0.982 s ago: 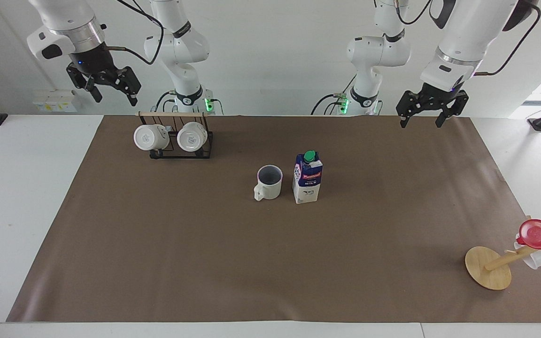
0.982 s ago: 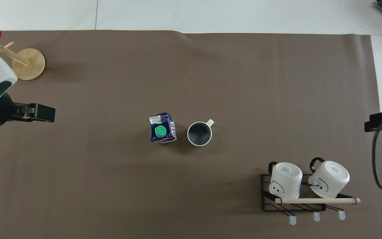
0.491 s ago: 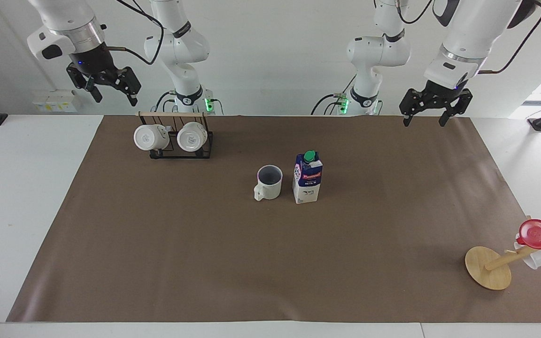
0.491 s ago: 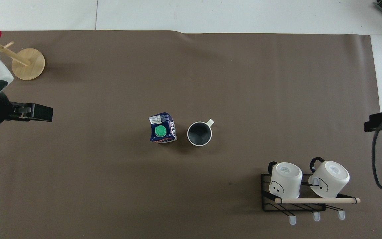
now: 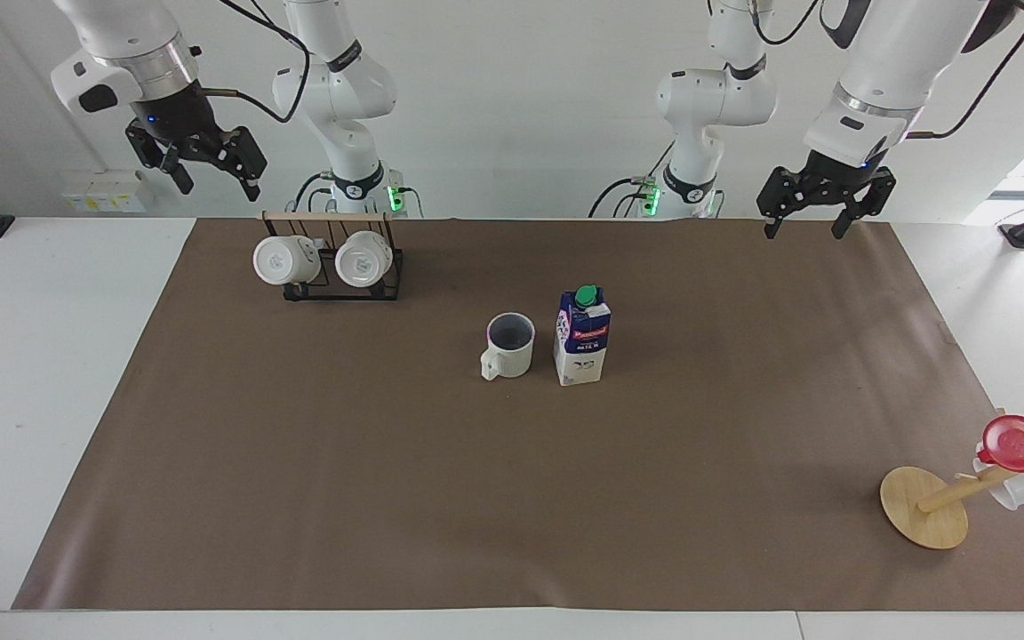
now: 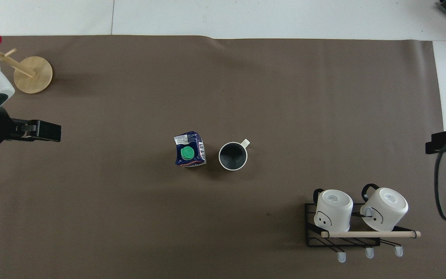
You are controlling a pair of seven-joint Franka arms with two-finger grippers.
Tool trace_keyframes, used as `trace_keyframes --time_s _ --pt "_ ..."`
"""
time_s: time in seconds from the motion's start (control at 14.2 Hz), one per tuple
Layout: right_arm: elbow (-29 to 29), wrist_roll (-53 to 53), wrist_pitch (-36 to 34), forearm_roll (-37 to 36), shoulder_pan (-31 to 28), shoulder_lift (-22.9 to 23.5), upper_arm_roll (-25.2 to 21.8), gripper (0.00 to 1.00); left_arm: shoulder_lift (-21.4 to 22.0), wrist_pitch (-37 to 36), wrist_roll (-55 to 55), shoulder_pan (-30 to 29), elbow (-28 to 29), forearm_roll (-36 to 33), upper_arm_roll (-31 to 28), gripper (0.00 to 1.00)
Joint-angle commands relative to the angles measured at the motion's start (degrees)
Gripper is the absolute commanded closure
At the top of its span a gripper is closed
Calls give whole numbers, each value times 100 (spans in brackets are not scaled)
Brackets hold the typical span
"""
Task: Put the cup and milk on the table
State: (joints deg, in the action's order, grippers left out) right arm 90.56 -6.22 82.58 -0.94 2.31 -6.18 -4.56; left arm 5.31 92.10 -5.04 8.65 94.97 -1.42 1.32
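Left gripper (image 5: 805, 227) raised, empty, agape

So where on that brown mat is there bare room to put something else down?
Most of the mat is bare: the broad strip from the cup and milk out to its edge farthest from the robots, and between those two and the mug rack. Crowded spots: the rack corner, the wooden stand corner, and the cup-milk pair.

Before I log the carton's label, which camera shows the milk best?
The facing view: the milk stands upright beside the cup, showing its blue top, red band and white front. The overhead view gives only its green cap and folded top.
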Motion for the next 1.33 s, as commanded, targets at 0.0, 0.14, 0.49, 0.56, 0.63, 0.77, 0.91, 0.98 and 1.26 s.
trace_keyframes --time_s 0.0,0.14,0.49,0.56,0.63,0.77,0.91,0.98,1.26 --pt "181 182 215 24 -100 -129 34 0 5 -148 56 -100 -84 89 35 0" --pt "6 183 136 15 -135 63 34 0 14 -148 47 -92 -75 89 35 0" --pt "40 69 162 94 -196 82 43 0 14 -140 65 -135 -76 89 35 0" --pt "40 34 162 94 -196 82 43 0 31 -140 73 -196 -49 98 52 0" --pt "32 25 162 103 -196 82 43 0 40 -148 91 -206 -49 116 44 0" --pt "-12 77 162 103 -196 21 43 0 40 -140 109 -249 -49 151 53 0" --pt "-12 77 145 103 -196 -41 87 0 14 -157 109 -477 -67 369 132 0" --pt "-12 147 153 103 -188 -50 96 0 14 -157 117 -478 -67 414 132 0" --pt "-12 113 153 112 -196 -50 69 0 23 -175 109 -838 -75 415 579 0"
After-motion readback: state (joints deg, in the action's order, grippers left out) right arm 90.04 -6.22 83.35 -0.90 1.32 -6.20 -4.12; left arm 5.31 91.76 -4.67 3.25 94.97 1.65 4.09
